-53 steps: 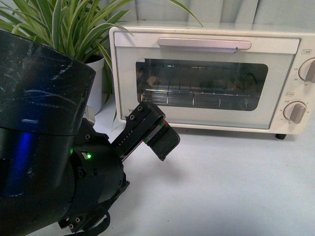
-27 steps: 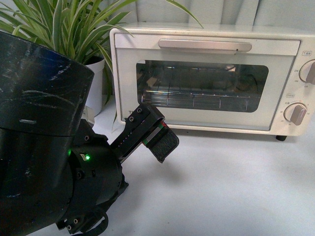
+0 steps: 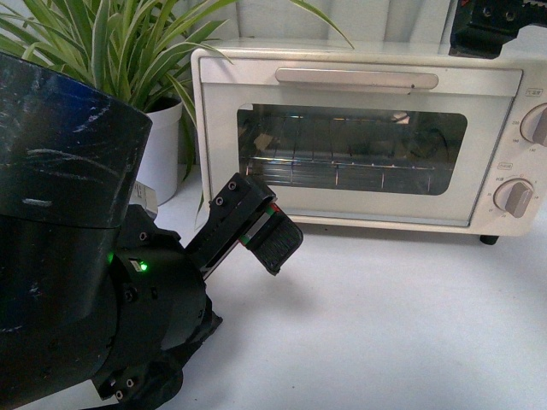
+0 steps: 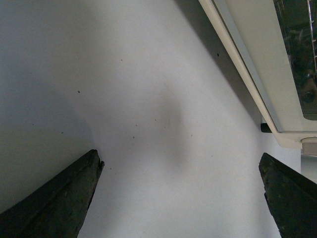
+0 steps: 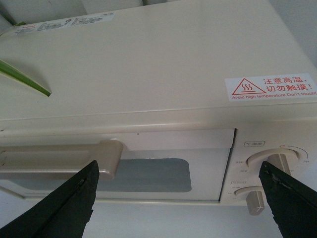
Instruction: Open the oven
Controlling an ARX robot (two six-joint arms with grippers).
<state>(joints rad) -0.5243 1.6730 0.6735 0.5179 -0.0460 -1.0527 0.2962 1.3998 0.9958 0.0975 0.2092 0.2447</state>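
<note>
The cream-white oven [image 3: 359, 145] stands at the back of the table with its glass door shut and the bar handle [image 3: 356, 79] along the door's top. My left gripper [image 3: 275, 241] hangs open, low in front of the oven's left corner; in the left wrist view it [image 4: 179, 157] holds nothing over bare table, with the oven's bottom edge [image 4: 247, 64] beside it. My right gripper [image 3: 489, 21] is above the oven's right end. In the right wrist view it [image 5: 178, 168] is open above the oven top [image 5: 148, 64], with the handle's end [image 5: 59, 156] near one finger.
A potted spider plant [image 3: 111, 51] in a white pot [image 3: 162, 145] stands left of the oven. Two knobs [image 3: 538, 124] [image 3: 515, 196] sit on the oven's right panel. A red hot-surface sticker [image 5: 270, 87] is on its top. My left arm's black body [image 3: 77, 239] fills the left foreground.
My right gripper has come into the front view above the oven's right end. My left gripper has moved slightly up and to the left. The oven door stays shut.
</note>
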